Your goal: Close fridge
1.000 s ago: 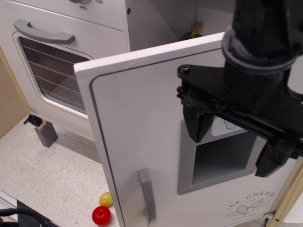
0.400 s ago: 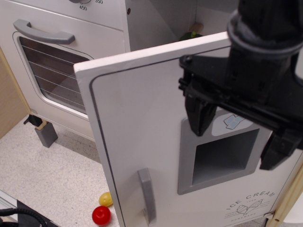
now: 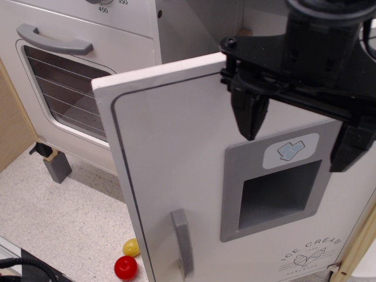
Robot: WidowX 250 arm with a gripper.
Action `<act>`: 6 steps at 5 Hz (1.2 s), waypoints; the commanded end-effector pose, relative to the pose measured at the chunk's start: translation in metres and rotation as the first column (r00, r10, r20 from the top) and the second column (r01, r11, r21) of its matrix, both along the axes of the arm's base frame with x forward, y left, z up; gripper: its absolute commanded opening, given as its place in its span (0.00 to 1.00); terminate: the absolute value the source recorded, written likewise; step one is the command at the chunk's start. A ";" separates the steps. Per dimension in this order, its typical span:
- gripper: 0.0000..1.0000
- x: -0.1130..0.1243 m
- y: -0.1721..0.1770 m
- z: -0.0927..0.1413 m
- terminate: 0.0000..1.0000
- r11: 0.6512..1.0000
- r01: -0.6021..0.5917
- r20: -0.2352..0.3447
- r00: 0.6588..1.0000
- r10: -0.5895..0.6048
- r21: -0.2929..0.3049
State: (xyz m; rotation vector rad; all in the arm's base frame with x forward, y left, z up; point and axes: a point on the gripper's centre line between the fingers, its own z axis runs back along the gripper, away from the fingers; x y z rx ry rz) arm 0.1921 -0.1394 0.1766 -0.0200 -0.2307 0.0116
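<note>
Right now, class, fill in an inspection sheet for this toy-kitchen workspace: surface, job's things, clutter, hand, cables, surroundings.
Surface: speckled floor, bare in the middle.
Job's things: fridge door stands open; grey handle free.
Clutter: red ball and yellow ball on the floor by the door's lower edge.
Hand: black hand open, in front of the dispenser panel, holding nothing.
Cables: black cable, bottom-left corner.
Surroundings: oven door shut.

Speckled floor (image 3: 64, 217) carries red ball (image 3: 126, 267), yellow ball (image 3: 131, 247).

White fridge (image 3: 176, 164) door open, grey handle.
</note>
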 end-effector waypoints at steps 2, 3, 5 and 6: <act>1.00 0.031 0.020 0.021 0.00 0.995 -0.102 0.134 0.985 0.104 -0.023; 1.00 0.043 0.031 0.024 0.00 0.991 -0.133 0.152 0.979 0.136 -0.030; 1.00 0.066 0.052 0.022 0.00 0.986 -0.161 0.190 0.968 0.165 -0.038; 1.00 0.073 0.061 0.018 0.00 0.985 -0.170 0.198 0.965 0.174 -0.037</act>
